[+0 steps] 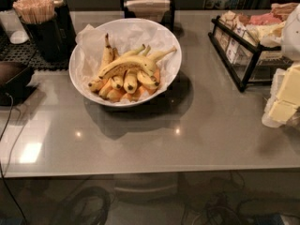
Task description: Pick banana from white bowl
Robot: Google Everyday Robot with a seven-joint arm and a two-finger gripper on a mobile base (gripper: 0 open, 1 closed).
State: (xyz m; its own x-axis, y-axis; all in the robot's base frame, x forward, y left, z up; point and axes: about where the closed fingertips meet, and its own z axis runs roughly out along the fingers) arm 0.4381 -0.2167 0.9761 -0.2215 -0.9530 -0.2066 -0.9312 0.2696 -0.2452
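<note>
The white bowl (pixel 79 74) stands on the grey counter at the back left of centre, lined with crinkled white paper. Several yellow bananas (pixel 129 64) with dark tips lie in it in a bunch, on top of orange fruit (pixel 115 93). One banana (pixel 107 55) lies apart at the left, stem pointing up. My gripper (pixel 284 100) shows as pale cream parts at the right edge of the view, above the counter and far to the right of the bowl, holding nothing that I can see. A white part of the arm (pixel 293 32) rises above it.
A black wire rack (pixel 236 62) with packets stands at the back right. A black cup of wooden stir sticks (pixel 40 27) stands at the back left on a black mat. A napkin holder (pixel 146 3) is behind the bowl. A dark object with a cable (pixel 11 81) sits at the left edge.
</note>
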